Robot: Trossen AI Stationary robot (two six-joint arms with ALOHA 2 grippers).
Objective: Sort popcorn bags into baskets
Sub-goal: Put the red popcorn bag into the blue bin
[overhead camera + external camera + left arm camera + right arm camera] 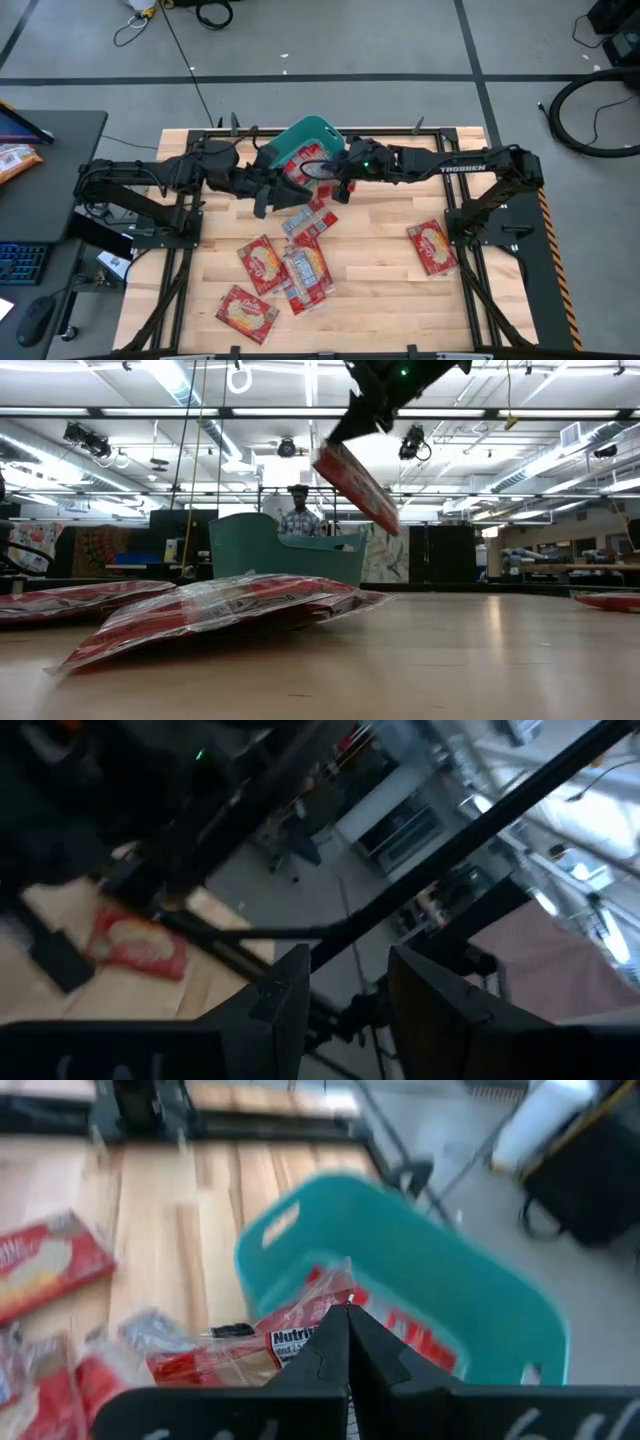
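The teal tub [300, 138] stands at the table's far middle and also shows in the low view [285, 545] and the right wrist view [440, 1280]. My right gripper [325, 180] hovers by its near rim, shut on a red popcorn bag [358, 488]. My left gripper [262, 203] is open, just left of the tub's near side, touching nothing. Several more red bags lie flat on the table: a cluster near the middle [300, 265], one toward the near edge [247, 310], one on the right [432, 246]. My right gripper [347, 1320] pinches the popcorn bag between its two fingers at one end, by the clear crimped edge [335, 1285]. The fingers come from above, slanting down. The bag is lifted clear and hangs tilted below them [358, 488], above the tub's near side.
Black frame rails run along the table's left and right sides [470, 260]. A person [297, 515] stands in the room beyond the tub. Bare wood lies between the middle cluster and the right-hand bag [375, 255].
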